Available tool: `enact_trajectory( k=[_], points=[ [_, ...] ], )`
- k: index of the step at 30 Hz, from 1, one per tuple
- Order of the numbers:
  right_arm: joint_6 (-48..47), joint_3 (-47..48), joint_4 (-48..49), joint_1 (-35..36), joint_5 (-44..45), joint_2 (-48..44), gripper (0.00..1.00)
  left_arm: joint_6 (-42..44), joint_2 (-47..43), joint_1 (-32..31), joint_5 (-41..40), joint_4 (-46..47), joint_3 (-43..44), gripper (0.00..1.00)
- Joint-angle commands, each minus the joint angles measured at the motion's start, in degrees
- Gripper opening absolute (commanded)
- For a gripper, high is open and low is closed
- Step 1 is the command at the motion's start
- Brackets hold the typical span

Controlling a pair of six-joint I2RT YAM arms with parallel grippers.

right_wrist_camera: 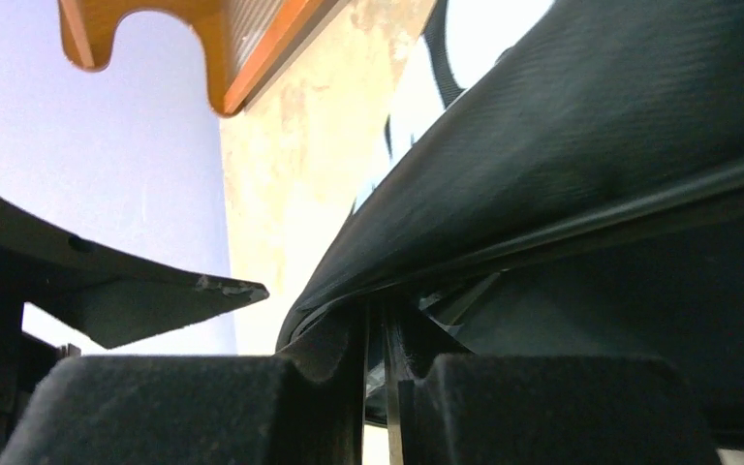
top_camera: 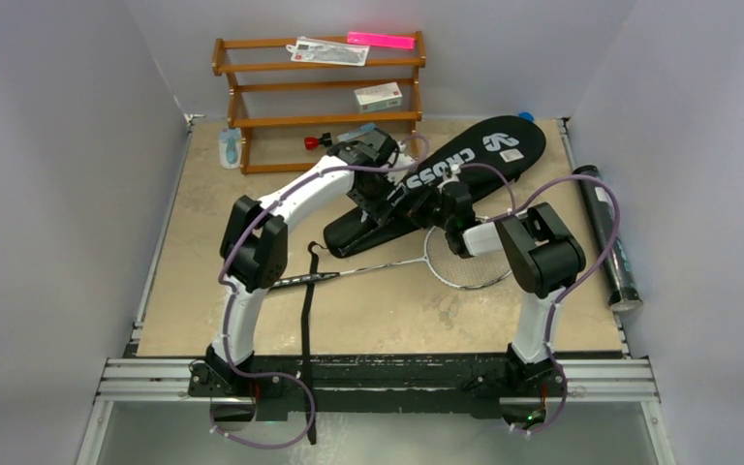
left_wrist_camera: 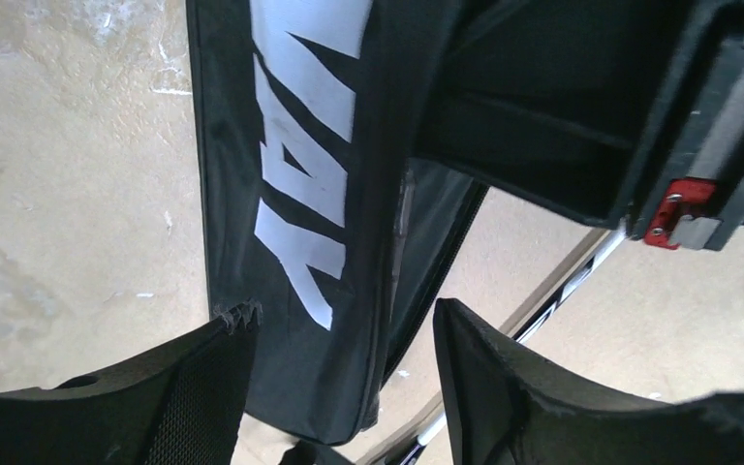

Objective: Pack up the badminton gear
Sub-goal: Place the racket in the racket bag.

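The long black bag point(top_camera: 465, 160) lettered CROSSWAY lies slantwise across the table. In the left wrist view its narrow end point(left_wrist_camera: 310, 291) sits under and between the spread fingers of my left gripper point(left_wrist_camera: 344, 334), which is open and holds nothing. My left gripper point(top_camera: 385, 205) hovers over that lower end. My right gripper point(top_camera: 443, 201) is beside it, and the right wrist view shows it point(right_wrist_camera: 375, 329) shut on the bag's edge point(right_wrist_camera: 542, 165), lifting the fabric. One silver-framed racket point(top_camera: 465, 263) lies in front of the bag, its shaft point(left_wrist_camera: 562, 291) clear of it. A dark tube point(top_camera: 608, 237) lies at the right edge.
The brown wooden rack point(top_camera: 320, 121) stands at the back with a white box point(top_camera: 378, 97) and a pink strip point(top_camera: 381, 40) on its shelves. A black strap point(top_camera: 305, 310) trails from the bag to the near rail. Grey walls close in on both sides.
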Motion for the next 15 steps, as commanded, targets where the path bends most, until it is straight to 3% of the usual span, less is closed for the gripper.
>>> enact_trajectory(
  k=[1,11,12,15],
  points=[
    [-1.1,0.8,5.8,0.9,-3.1,-2.2,0.11,5.0,-6.2,-4.5,-11.7,5.5,-4.0,0.65],
    [-0.7,-0.3,8.6,1.0,-3.9,-3.0,0.11,5.2,-1.8,-5.8,-20.5,7.8,-4.9,0.66],
    [-0.6,-0.4,8.6,1.0,-4.0,-3.0,0.11,5.1,-1.3,-5.8,-21.7,7.5,-4.6,0.63],
    [-0.4,-0.9,8.5,1.0,-3.9,-3.2,0.11,4.7,-0.3,-5.5,-23.0,6.5,-3.7,0.42]
  ],
)
